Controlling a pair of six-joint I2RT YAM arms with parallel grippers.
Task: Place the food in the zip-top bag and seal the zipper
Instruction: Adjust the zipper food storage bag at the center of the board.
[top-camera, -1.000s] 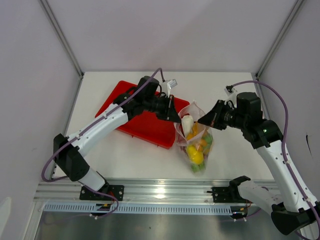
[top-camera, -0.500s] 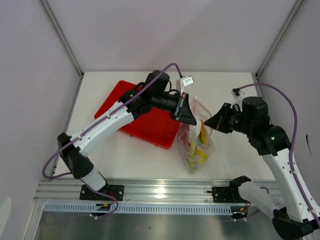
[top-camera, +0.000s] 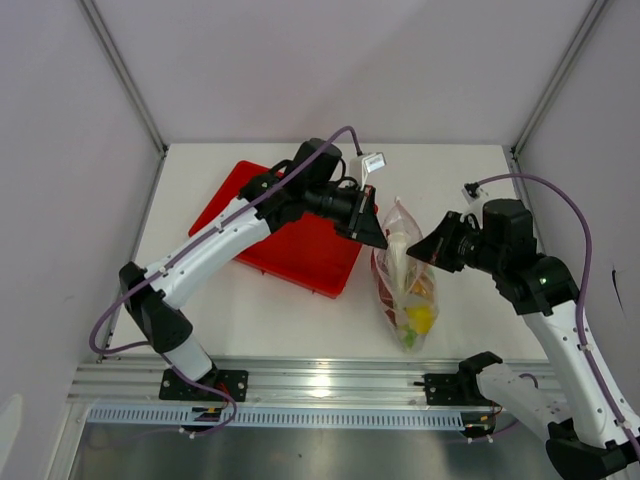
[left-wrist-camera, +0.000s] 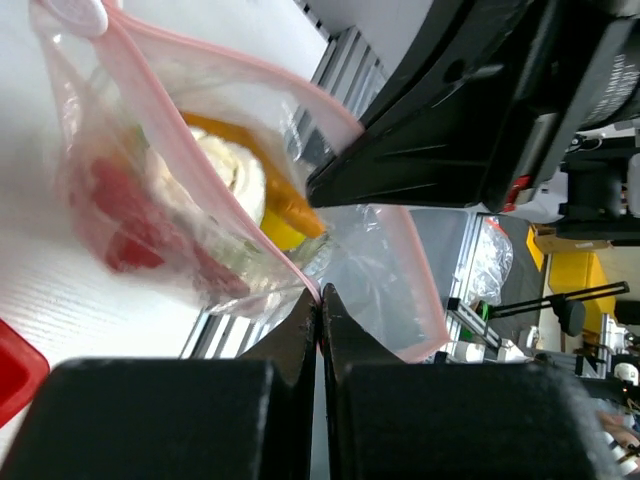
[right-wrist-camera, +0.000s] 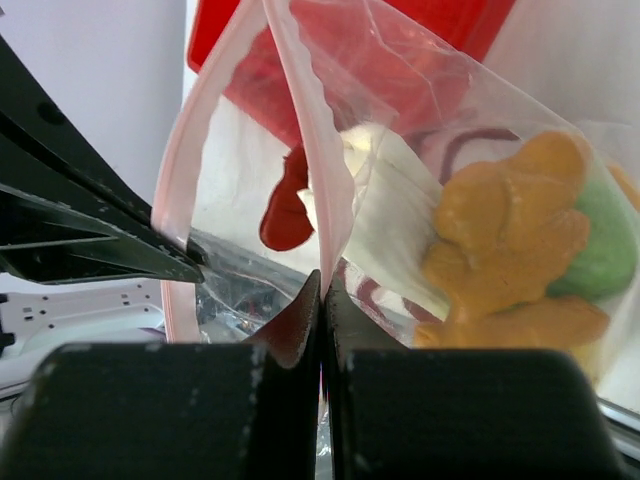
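Shifted a little to the right and lower since half a second ago, the clear crinkly plastic zip-top bag now hangs right of centre in the top view. It sits just beside the flat red plastic tray, above the white table.

The left gripper has its two black fingers pressed together on one lip of the thin pinkish-red zipper strip. In the left wrist view that pinch sits at bottom centre.

The right gripper is likewise clamped on the opposite lip of the strip, with the fingertips meeting at lower centre of its own view. Between the two pinches the strip's lips stand apart, so the mouth is unsealed.

All the visible food lies inside the bag:
- The long white leek stalk lies near the mouth.
- A red chilli is to its left.
- An orange ruffled piece sits at the right of the frame, touching a green round fruit.
- A yellow oval fruit rests toward the bag's bottom.
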